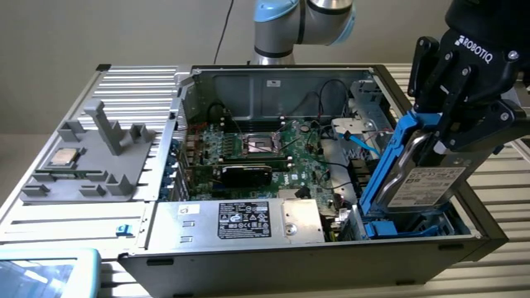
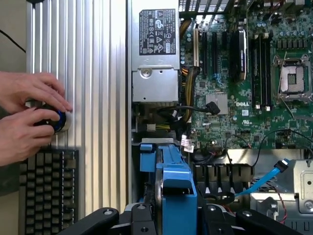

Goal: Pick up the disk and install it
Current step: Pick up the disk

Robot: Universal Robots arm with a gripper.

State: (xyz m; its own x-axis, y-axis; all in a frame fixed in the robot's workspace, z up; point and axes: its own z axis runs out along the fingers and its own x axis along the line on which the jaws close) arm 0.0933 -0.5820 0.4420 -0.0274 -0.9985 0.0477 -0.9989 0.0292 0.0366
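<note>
Blue-framed disk [image 1: 418, 186] clamped in pincer [image 1: 455, 133], lower end at drive bay [image 1: 406, 228].

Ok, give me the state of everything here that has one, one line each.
gripper, shut on the disk
disk, held on end, lower edge at the blue drive bay
computer case, side open
CPU socket, empty
processor chip, lying on the grey fixture
blue SATA cable, free end unplugged
</note>
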